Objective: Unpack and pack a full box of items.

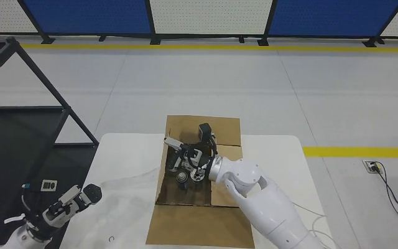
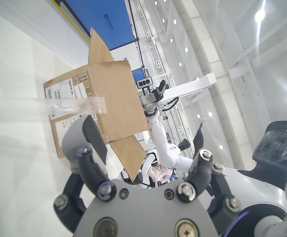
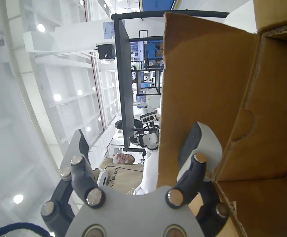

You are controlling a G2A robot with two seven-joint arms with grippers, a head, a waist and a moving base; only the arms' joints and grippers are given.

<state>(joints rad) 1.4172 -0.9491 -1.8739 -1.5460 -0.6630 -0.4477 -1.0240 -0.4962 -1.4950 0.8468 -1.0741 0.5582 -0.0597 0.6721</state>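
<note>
Bright ceiling lamps (image 2: pixel 260 15), glare, warped edges.

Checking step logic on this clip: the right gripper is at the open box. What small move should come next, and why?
Probably move the right gripper left against the box's upright left flap and push it outward and down. The gripper is open and empty at the box's opening, and that flap still stands up beside it, so unpacking seems to call for folding the flap open first.
</note>
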